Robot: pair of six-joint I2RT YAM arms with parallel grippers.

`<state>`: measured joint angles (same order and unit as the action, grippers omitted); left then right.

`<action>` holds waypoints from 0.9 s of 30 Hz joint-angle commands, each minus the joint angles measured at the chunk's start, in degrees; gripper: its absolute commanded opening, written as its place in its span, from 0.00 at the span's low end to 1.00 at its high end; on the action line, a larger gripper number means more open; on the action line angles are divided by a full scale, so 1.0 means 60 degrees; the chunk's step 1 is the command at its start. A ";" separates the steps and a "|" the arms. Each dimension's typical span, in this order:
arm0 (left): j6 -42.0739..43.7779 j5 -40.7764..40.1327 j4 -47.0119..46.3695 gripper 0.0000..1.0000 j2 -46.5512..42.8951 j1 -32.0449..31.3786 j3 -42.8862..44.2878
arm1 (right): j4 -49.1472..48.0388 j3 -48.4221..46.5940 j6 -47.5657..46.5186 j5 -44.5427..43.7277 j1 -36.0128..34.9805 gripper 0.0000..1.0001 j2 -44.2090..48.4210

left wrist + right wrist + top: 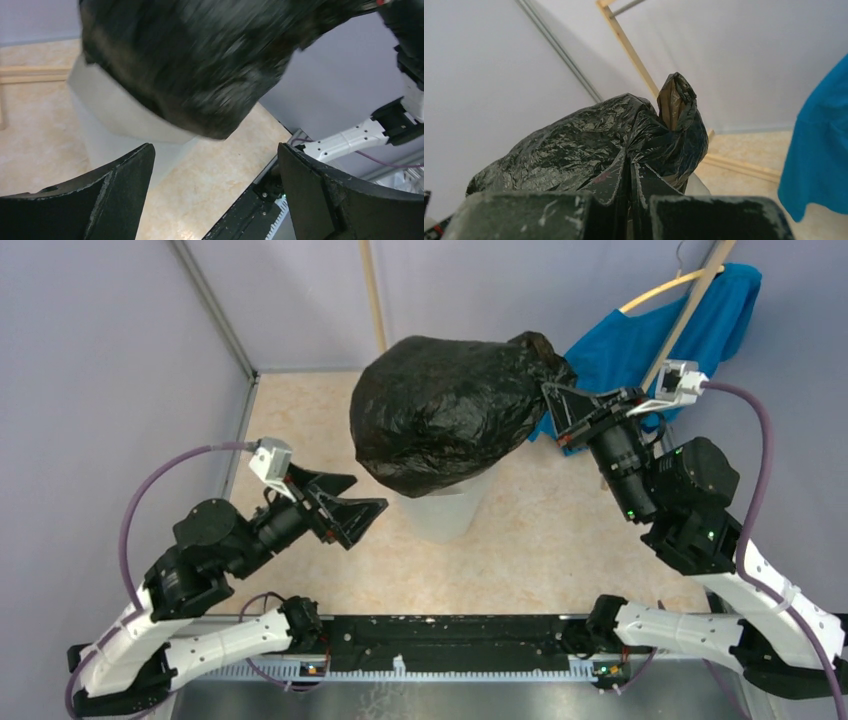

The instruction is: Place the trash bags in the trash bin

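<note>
Left: see left gripper (358, 512) high, just near-left of the trash bin (445, 512), aimed at it, not touching. Jaws spread wide, gripping nothing. Confirmed in left wrist view: fingers (115, 195) far apart, beige surface (220, 170) visible between them.

Centre: find trash bag (450, 410) puffed up over the bin's mouth, hiding part of the rim. Only the bin's lower white wall and part of the rim visible under it. Can't tell how much of the bag sits inside. Blurred in left wrist view.

Right: see right gripper (556, 412) at the bag's right edge, jaws clamped on a fold of the black plastic. In right wrist view, film pinched between the closed fingers, brownish twisted tip sticking up beyond them.

Far right: blue cloth (605, 355) hanging on a wooden rack (690, 310), just behind the right gripper.
</note>
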<state>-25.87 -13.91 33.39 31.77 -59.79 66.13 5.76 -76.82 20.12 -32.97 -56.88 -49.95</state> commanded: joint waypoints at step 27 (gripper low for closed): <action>0.1073 0.2795 -0.1646 0.74 0.6014 0.2611 0.1601 | 0.1486 -0.0066 -0.0294 0.1979 -0.0041 0.00 0.0301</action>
<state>-20.08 -8.80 28.60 72.66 -44.56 79.05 15.27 -73.93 19.94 -23.86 -56.88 -47.35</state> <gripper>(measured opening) 0.725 0.004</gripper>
